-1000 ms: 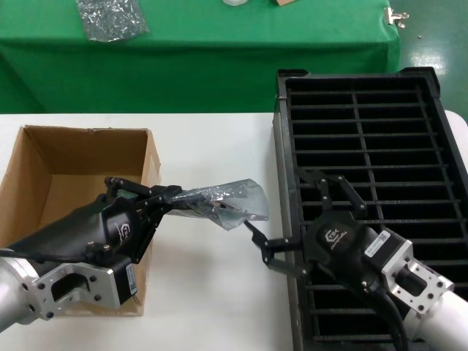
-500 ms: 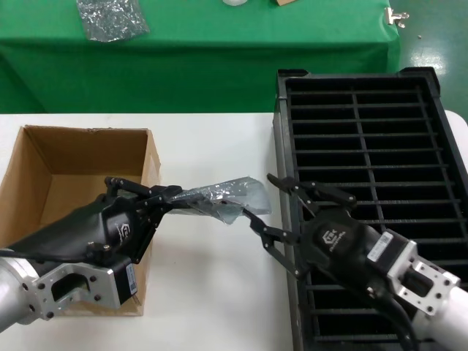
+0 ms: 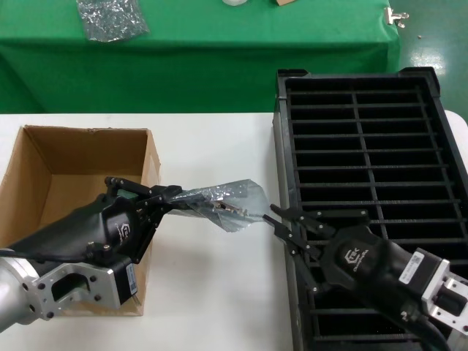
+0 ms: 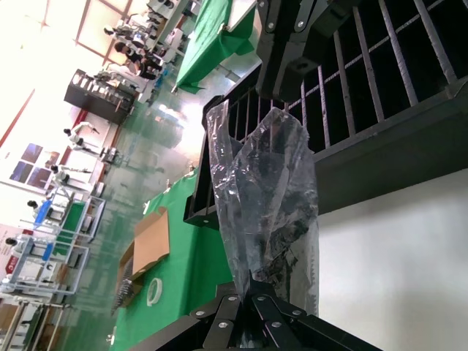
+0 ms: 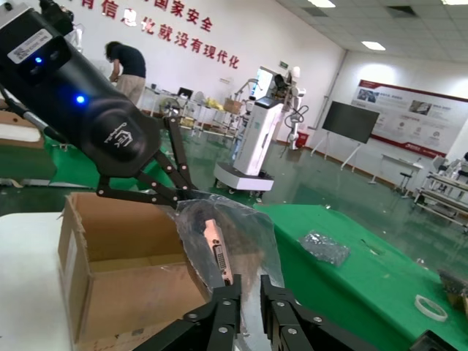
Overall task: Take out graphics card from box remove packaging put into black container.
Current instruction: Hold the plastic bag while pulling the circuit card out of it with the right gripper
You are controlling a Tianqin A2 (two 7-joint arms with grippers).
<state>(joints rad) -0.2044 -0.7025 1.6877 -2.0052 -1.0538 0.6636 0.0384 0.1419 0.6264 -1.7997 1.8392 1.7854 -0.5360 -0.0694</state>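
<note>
My left gripper (image 3: 173,196) is shut on one end of the packaging (image 3: 228,199), a glittery translucent bag held level above the white table between the box (image 3: 82,158) and the black container (image 3: 380,131). The graphics card (image 5: 218,256) shows through the film, its metal bracket and a port facing my right gripper (image 5: 250,281). My right gripper (image 3: 270,213) has drawn its fingers close onto the bag's other end, with film in the narrow gap. In the left wrist view the packaging (image 4: 267,190) rises from the left gripper (image 4: 252,292) towards the black container (image 4: 380,146).
The brown box (image 5: 124,270) stands open beside my left arm. A green-covered table (image 3: 219,44) runs along the back, carrying a smaller crumpled silver bag (image 3: 111,18) and a metal clip (image 3: 397,16). White tabletop (image 3: 212,292) lies under the bag.
My right gripper drew back a little at the bag's free end and narrowed from wide open to nearly together. The left gripper held still with the bag.
</note>
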